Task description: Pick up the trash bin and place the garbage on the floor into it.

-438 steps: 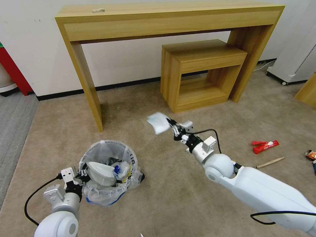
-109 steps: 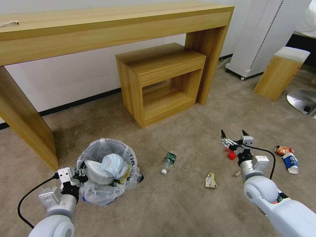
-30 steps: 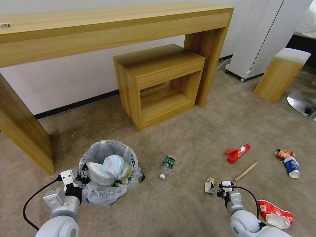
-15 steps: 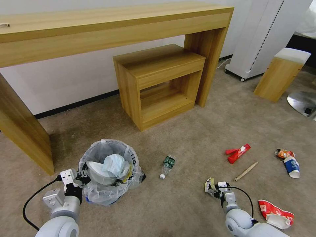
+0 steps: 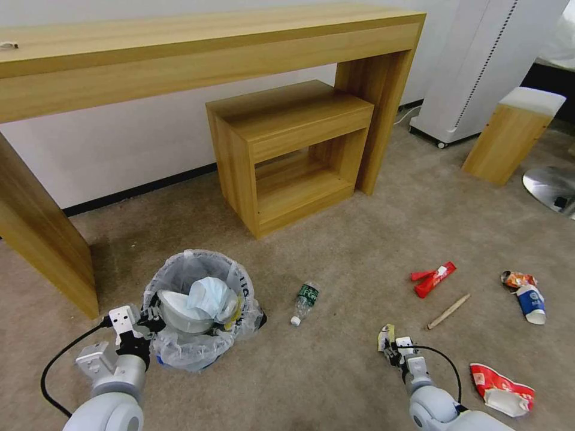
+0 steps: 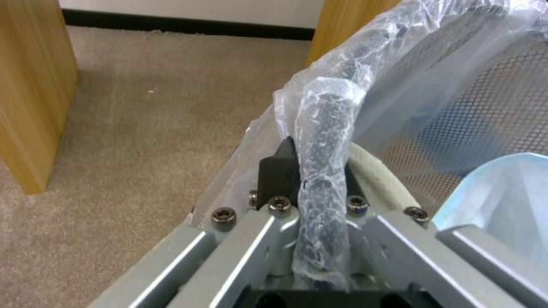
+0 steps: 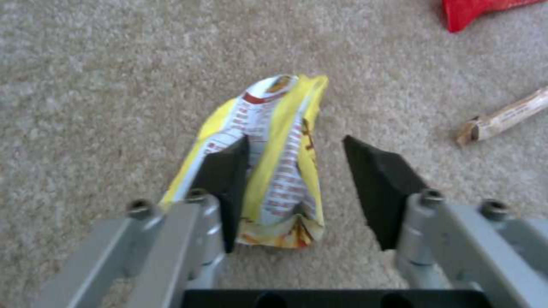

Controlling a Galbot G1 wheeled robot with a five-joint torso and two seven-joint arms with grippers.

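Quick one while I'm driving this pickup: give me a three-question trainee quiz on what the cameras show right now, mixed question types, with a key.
1. True or false: the left gripper is shut on the trash bin rim.
2. Multiple choice: the open right gripper straddles which item? A) yellow crumpled wrapper B) clear bottle C) red packet
3. Fill in: the blue face mask lies inside the ____.

Key: 1 true; 2 A; 3 trash bin
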